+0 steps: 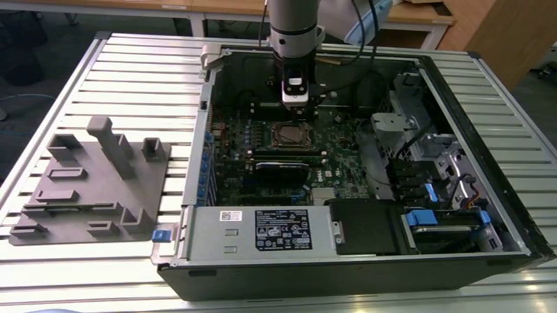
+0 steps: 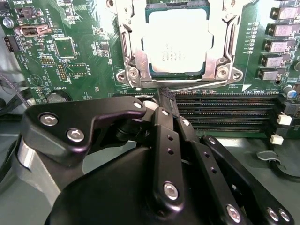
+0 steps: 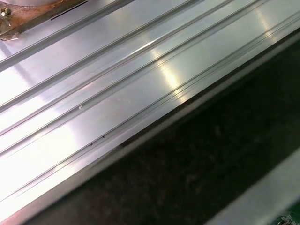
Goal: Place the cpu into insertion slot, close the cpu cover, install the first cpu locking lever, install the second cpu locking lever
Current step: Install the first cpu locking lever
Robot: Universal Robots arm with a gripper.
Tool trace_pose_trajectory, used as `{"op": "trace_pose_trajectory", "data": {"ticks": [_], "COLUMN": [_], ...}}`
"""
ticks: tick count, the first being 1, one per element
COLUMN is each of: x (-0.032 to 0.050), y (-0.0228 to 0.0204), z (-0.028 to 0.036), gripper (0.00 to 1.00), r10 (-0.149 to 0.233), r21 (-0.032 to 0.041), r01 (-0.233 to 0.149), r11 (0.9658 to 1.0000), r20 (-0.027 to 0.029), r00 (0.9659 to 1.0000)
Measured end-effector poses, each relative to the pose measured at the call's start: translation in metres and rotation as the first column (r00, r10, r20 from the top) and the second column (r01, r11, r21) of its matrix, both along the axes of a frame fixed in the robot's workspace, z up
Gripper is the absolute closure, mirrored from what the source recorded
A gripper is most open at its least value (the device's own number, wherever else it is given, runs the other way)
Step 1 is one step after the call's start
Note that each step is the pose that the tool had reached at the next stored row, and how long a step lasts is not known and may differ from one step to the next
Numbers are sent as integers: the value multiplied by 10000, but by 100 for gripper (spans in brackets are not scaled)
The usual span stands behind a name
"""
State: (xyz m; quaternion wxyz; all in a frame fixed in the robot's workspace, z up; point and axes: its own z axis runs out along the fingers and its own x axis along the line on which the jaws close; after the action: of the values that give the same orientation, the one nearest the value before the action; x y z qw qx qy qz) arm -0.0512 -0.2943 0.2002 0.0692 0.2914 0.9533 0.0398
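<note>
Cpu (image 2: 177, 40) lay flat in the slot (image 2: 178, 75) on the green motherboard (image 2: 79, 61), its silvery-grey top facing up and its edges square with the socket. It was close to square, so no long axis could be told. The cover (image 2: 129, 44) lay down over it, its silvery frame bordering the chip on all sides and its window leaving the chip's top bare. A thin wire lever (image 2: 197, 86) ran along the socket edge nearest the pincer, roughly parallel to the long black memory slots (image 2: 225, 110) just beside it.

The pincer (image 2: 164, 101) stood right at that socket edge in the second wrist view, its black fingers (image 2: 161, 126) drawn close together with almost no gap, their tips at the lever's end. Whether they actually clamped the wire could not be told.

In the exterior view the arm (image 1: 291, 26) came down from above into the open computer case (image 1: 366, 261), which lay on its side on the ribbed metal table (image 1: 130, 72). The pincer (image 1: 296, 104) hung just beyond the slot (image 1: 290, 135) near the middle of the motherboard (image 1: 340, 163). A grey fixture (image 1: 91, 179) with upright pegs sat on the table at the exterior view's left, well apart from the case.

The first wrist view showed the table's (image 3: 117, 93) ribs running diagonally beside a dark edge.
</note>
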Motion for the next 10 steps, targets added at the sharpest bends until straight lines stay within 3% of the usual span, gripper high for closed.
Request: {"op": "trace_pose_trajectory", "data": {"ticks": [6, 10], "x": [0, 0], "y": [0, 0], "z": [-7, -12], "gripper": [89, 89], "r10": [0, -1], "r21": [-11, -54], "r01": [0, 1], "r11": [10000, 10000], "r20": [6, 4], "r00": [10000, 10000]}}
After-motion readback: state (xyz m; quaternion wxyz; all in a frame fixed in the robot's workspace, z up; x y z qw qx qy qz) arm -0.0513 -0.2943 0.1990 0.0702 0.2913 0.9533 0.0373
